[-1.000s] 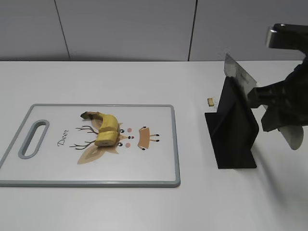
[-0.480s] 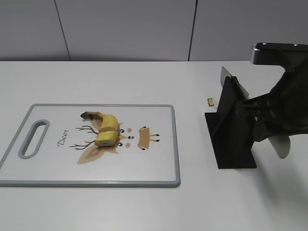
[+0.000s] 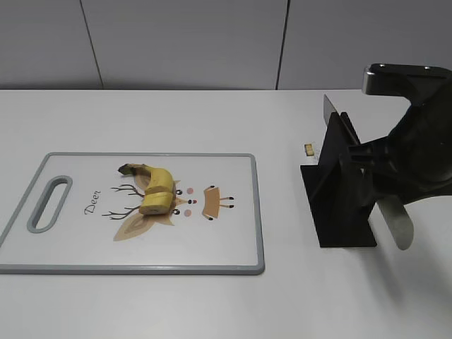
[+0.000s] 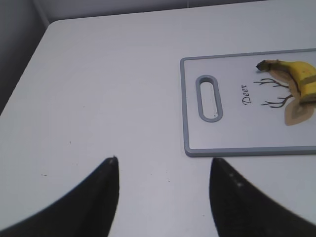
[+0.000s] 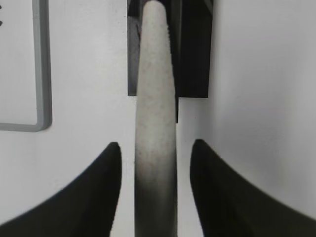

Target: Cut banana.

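Presently the white cutting board (image 3: 212, 247) lies flat on the table (image 3: 176, 304), with the black knife stand (image 3: 340, 191) well apart to its right and the banana (image 3: 155, 189) resting on the board's deer print (image 3: 152, 212), stem tip toward the far edge. My right gripper (image 5: 155, 187) is at the stand with its fingers (image 5: 96, 197) spread on either side of the pale knife handle (image 5: 155, 148), not touching it, the blade (image 3: 330, 109) seated in the stand. My left gripper (image 4: 163, 197) hangs over bare table just left of the board, fingers wide apart and holding nothing.
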`<action>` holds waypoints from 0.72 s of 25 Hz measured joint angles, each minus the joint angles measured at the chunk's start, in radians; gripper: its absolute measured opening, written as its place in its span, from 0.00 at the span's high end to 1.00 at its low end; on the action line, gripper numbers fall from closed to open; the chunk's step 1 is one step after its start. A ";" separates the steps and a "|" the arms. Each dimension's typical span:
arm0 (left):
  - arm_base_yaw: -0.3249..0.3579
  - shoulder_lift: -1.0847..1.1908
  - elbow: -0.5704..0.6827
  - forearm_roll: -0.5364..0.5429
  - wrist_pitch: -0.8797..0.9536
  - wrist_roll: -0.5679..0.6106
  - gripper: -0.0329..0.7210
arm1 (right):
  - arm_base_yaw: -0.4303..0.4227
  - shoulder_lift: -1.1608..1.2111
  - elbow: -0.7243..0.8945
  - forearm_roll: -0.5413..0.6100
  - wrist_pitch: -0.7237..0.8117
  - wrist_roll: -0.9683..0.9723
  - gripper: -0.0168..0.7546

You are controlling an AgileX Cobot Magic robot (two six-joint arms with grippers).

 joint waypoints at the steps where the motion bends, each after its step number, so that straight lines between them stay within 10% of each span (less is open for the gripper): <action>1: 0.000 0.000 0.000 0.000 0.000 0.000 0.22 | 0.000 0.000 0.000 0.001 0.000 0.000 0.46; 18: 0.000 0.000 0.000 0.000 0.000 0.000 0.22 | 0.000 -0.375 -0.019 0.064 0.107 -0.454 0.30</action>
